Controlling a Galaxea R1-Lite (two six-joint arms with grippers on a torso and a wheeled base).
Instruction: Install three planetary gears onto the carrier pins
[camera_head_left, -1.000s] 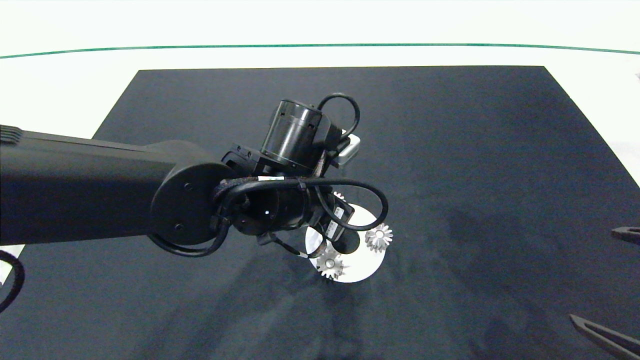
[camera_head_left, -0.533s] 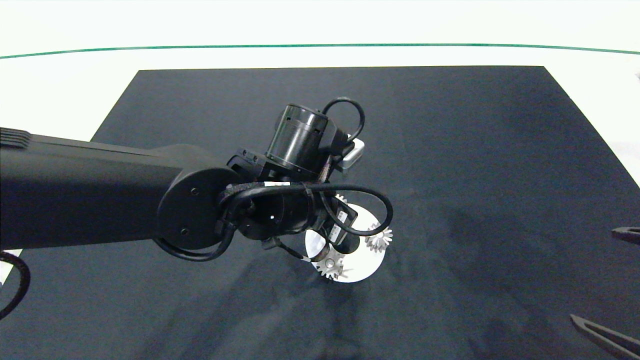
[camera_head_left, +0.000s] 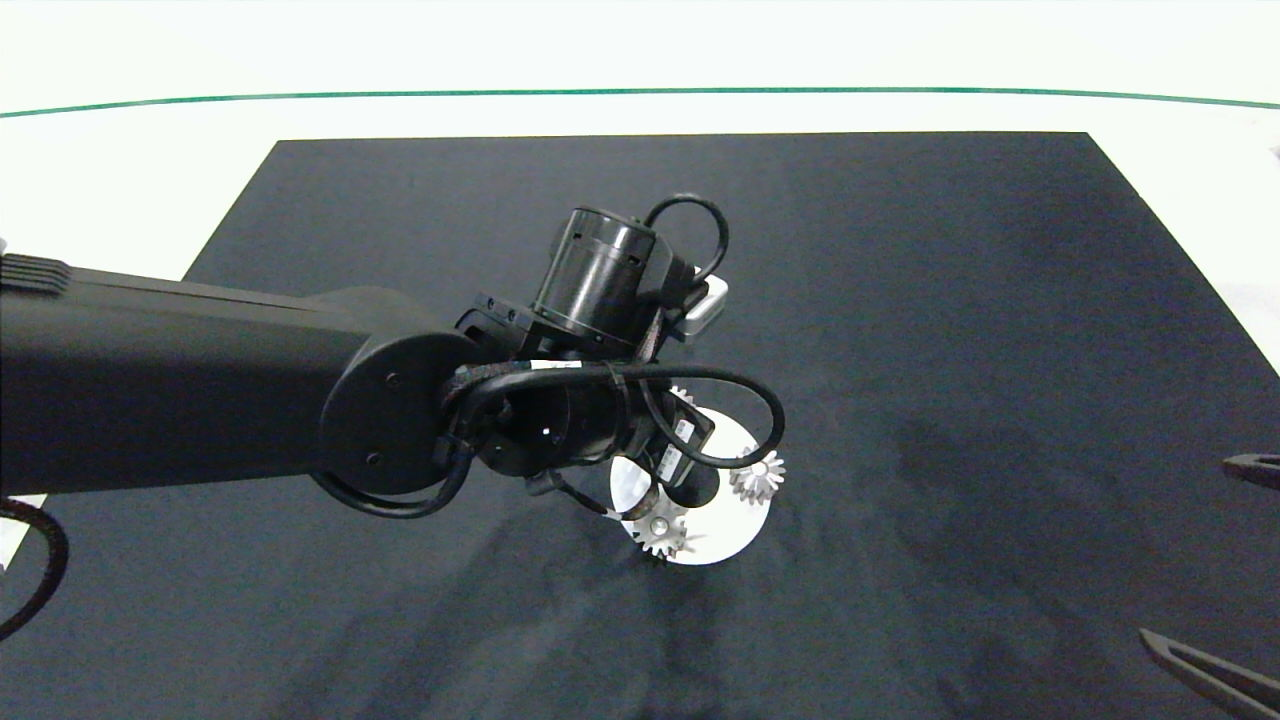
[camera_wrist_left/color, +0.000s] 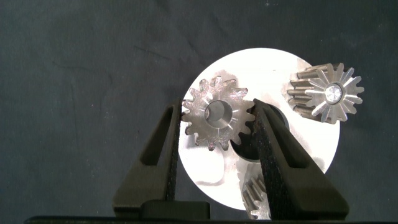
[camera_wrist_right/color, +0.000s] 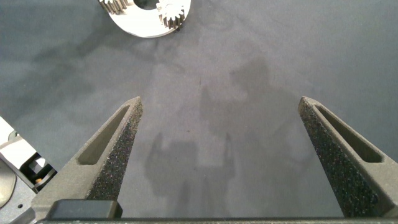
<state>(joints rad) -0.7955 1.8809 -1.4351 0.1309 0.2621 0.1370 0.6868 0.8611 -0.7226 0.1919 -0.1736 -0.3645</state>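
Since a second ago, left arm (camera_head_left: 200, 380) has barely moved; gears and disc unmoved. Item: mat (camera_head_left: 900, 300), dark, flat, covering most of a white table (camera_head_left: 120, 170). Item: disc (camera_head_left: 735, 535), white, ring-shaped, lying flat on the mat near its centre. Item: gears, three, silvery, two on the disc and one held just above it. First gear (camera_wrist_left/color: 215, 118) is held with its round centre hole facing up, between the fingers of the left gripper (camera_wrist_left/color: 216, 134); both dark fingers press against its teeth on opposite sides, so the gripper is closed on it; whether a pin fills the hole cannot be told. Second gear (camera_wrist_left/color: 328, 93) stands on the disc's edge just beside the first, apart from the fingers, with a pale pin end (camera_wrist_left/color: 334, 93) showing in its middle. Third gear (camera_wrist_left/color: 254, 198) is partly hidden behind one left finger; in the head view it (camera_head_left: 660, 530) lies at the disc's near edge. Item: right gripper (camera_wrist_right/color: 221, 134), high over bare mat at the table's right side, well apart from the disc, fingers spread wide and holding nothing; in the head view only its finger tips (camera_head_left: 1200, 665) show.
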